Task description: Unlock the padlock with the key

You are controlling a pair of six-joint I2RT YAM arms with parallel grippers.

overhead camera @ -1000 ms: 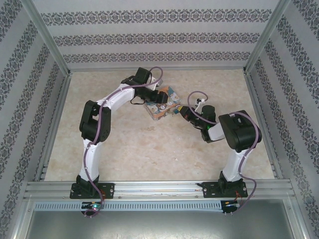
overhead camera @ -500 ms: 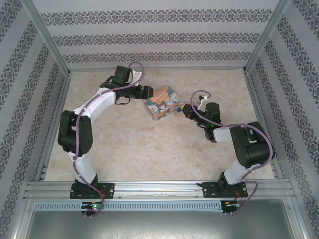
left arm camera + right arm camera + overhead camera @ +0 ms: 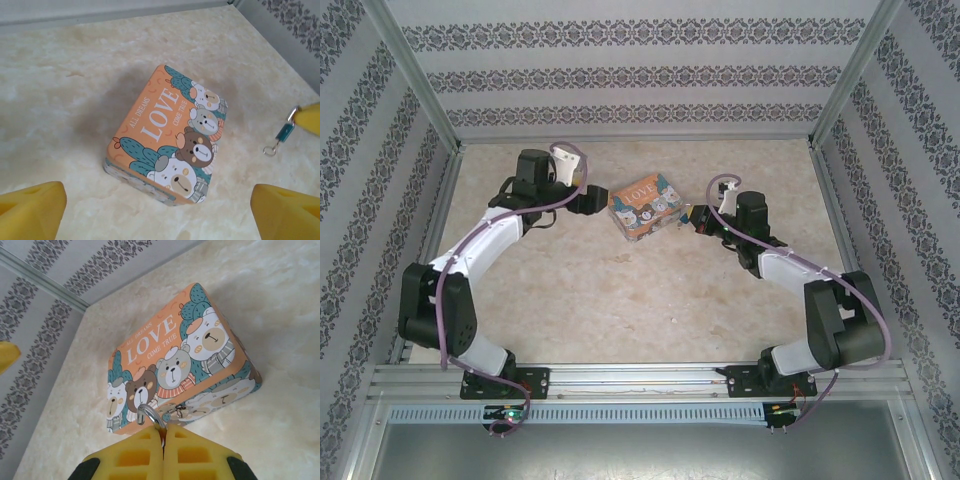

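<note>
The padlock (image 3: 285, 131) is just off the bear side of the LOVE tin (image 3: 165, 135), not touching it, teal body with the key's thin round head (image 3: 270, 149) at its free end. My right pincer (image 3: 163, 432) is squeezed tight together on the silvery bit at its other end, pretty sure that's the shackle (image 3: 291, 114). My left pincer (image 3: 157, 205) is over on the tin's opposite side, fingers (image 3: 32, 207) spread wide, nothing in them.

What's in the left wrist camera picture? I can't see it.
A colourful tin with cartoon bears and the word LOVE sits on a marbled table. The yellow fingers of the left gripper stand wide apart near it; at the right edge, the right gripper pinches a tiny teal padlock.
</note>
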